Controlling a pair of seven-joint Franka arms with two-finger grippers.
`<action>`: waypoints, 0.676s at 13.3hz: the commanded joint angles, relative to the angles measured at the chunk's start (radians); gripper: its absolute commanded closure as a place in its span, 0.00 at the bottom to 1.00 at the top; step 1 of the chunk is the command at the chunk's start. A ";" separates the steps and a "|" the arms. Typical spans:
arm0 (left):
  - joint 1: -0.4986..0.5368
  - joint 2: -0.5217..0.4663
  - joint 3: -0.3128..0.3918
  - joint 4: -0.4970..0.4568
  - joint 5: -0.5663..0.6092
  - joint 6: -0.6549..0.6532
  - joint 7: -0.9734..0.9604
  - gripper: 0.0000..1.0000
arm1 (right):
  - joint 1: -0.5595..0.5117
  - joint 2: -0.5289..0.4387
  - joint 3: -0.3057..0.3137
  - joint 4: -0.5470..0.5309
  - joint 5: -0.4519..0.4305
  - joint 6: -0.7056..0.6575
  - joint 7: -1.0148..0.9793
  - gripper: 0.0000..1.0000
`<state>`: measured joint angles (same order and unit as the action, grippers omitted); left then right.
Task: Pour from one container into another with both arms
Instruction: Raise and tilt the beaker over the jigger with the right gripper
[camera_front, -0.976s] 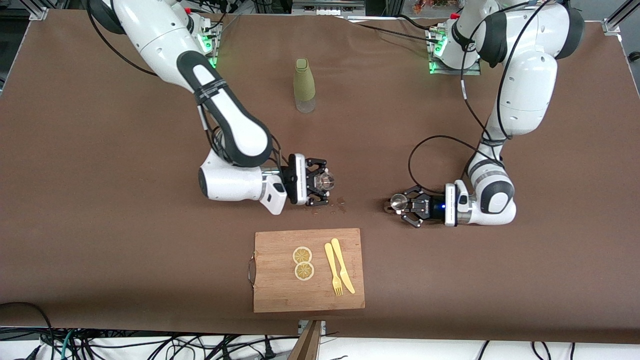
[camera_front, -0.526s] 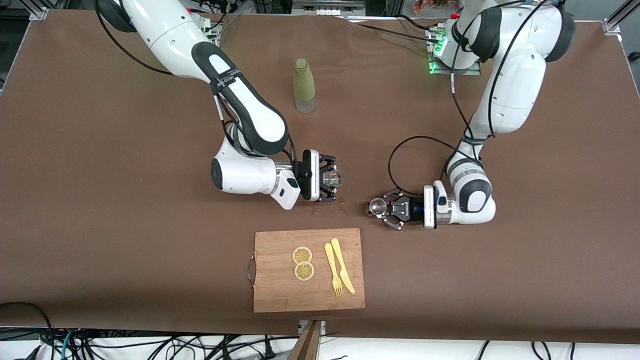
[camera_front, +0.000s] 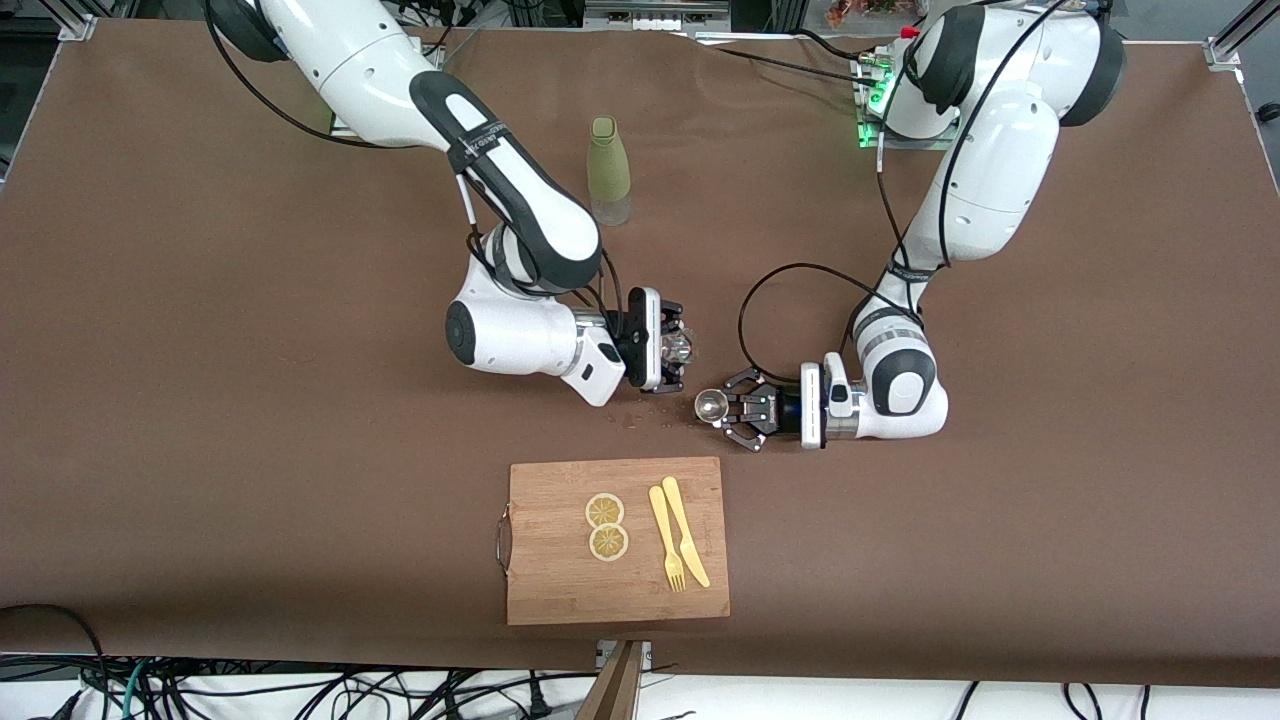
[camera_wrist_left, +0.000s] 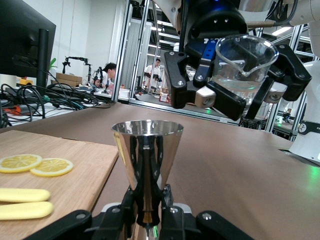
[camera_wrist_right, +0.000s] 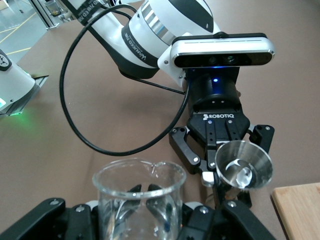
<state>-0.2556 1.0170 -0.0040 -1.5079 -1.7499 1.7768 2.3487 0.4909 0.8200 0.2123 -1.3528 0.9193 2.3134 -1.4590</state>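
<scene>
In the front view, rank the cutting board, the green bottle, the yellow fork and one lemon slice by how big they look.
1. cutting board
2. green bottle
3. yellow fork
4. lemon slice

The two slices look alike.

The jigger (camera_wrist_left: 146, 150) is polished, mirror-bright metal, and the beaker (camera_wrist_left: 243, 60) is clear, smooth glass. The cutting board (camera_front: 560, 590) is matt, grained wood on a matt brown table cover (camera_front: 200, 400). Both arms (camera_front: 985, 170) have glossy white plastic shells with matt black grippers.

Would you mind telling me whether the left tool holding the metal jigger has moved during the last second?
Yes. The left tool with the jigger has moved toward the right arm's end, now near the cutting board's corner.
</scene>
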 joint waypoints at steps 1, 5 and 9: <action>-0.014 -0.009 -0.016 -0.018 -0.039 0.030 0.038 1.00 | 0.003 -0.007 -0.010 0.008 -0.020 0.014 0.040 1.00; -0.019 -0.009 -0.021 -0.028 -0.034 0.027 0.050 1.00 | 0.005 -0.007 -0.027 0.009 -0.022 0.029 0.048 1.00; -0.024 -0.014 -0.027 -0.044 -0.025 0.023 0.057 1.00 | 0.024 -0.007 -0.025 0.008 -0.051 0.096 0.051 1.00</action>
<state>-0.2731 1.0178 -0.0262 -1.5261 -1.7499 1.7820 2.3507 0.4964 0.8200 0.1902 -1.3524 0.8943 2.3807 -1.4435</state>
